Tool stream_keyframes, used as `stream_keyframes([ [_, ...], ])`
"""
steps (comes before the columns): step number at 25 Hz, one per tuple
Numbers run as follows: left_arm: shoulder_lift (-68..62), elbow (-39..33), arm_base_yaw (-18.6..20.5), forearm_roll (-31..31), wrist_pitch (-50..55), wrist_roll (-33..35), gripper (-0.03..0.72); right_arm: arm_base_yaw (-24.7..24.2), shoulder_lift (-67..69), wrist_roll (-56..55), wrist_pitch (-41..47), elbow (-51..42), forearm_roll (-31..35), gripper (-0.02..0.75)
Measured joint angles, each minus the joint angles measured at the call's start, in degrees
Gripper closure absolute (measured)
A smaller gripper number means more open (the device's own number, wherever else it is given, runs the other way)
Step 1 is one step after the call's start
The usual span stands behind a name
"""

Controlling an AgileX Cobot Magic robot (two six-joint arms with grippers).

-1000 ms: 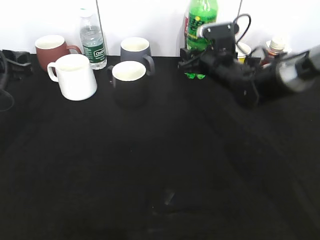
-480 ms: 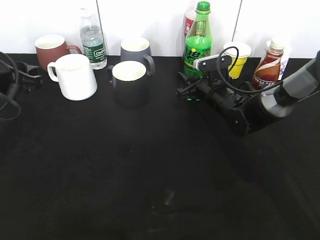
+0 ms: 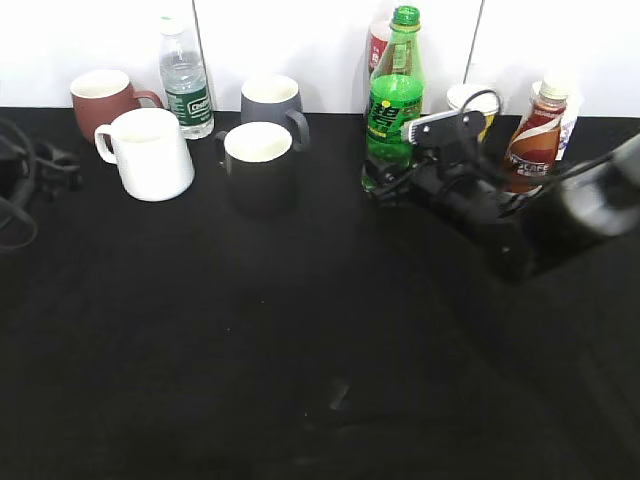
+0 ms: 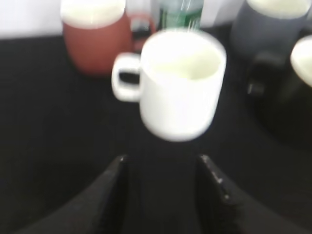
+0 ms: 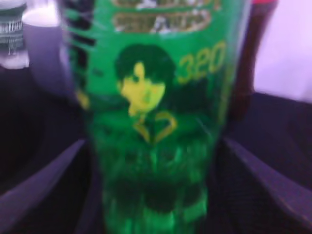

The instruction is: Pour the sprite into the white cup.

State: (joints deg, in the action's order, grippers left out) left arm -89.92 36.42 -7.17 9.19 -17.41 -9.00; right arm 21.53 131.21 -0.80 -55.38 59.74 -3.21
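The sprite [image 3: 393, 95] is seen upright at the back of the black table [image 3: 250, 330], against the white wall, well to the right of the white cup [image 3: 152, 152]. Compared with half a second ago, the right gripper [image 3: 385, 180] has been brought in from just in front of the bottle to its base, so that the lower part of the bottle is now partly covered by the wrist, and the yellow cup [image 3: 468, 98] behind the arm is now largely hidden. In the right wrist view the sprite [image 5: 156, 117] fills the space between the two fingers [image 5: 258, 183], which are spread wide on either side of it; contact with the bottle cannot be made out, and the view is blurred. The bottle itself has been lowered onto the table. A brown bottle [image 3: 532, 135] stands just right of the gripper. The white cup is found at the left, in front of a red mug [image 3: 100, 100] and a water bottle [image 3: 184, 80], with a black mug [image 3: 259, 165] and a grey mug [image 3: 271, 102] between it and the sprite. In the left wrist view the white cup [image 4: 178, 83] lies ahead of the left gripper [image 4: 165, 168], whose fingers are spread apart and hold nothing.
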Motion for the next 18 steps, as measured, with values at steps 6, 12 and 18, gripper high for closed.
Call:
stream_keyframes([
  [6, 2.1, 3.9, -8.1, -5.4, 40.7, -0.2, 0.218, 0.0, -23.0, -2.5, 63.7, -0.2, 0.7, 0.143],
  [12, 18.2, 11.6, -8.8, -9.9, 80.6, 3.8, 0.221, 0.0, -44.2, -1.4, 111.1, 0.9, 1.4, 0.149],
  [18, 66.4, 7.5, -8.8, -9.2, 86.8, 4.3, 0.187, 0.0, -78.8, 0.2, 115.1, -7.2, 0.4, 0.150],
])
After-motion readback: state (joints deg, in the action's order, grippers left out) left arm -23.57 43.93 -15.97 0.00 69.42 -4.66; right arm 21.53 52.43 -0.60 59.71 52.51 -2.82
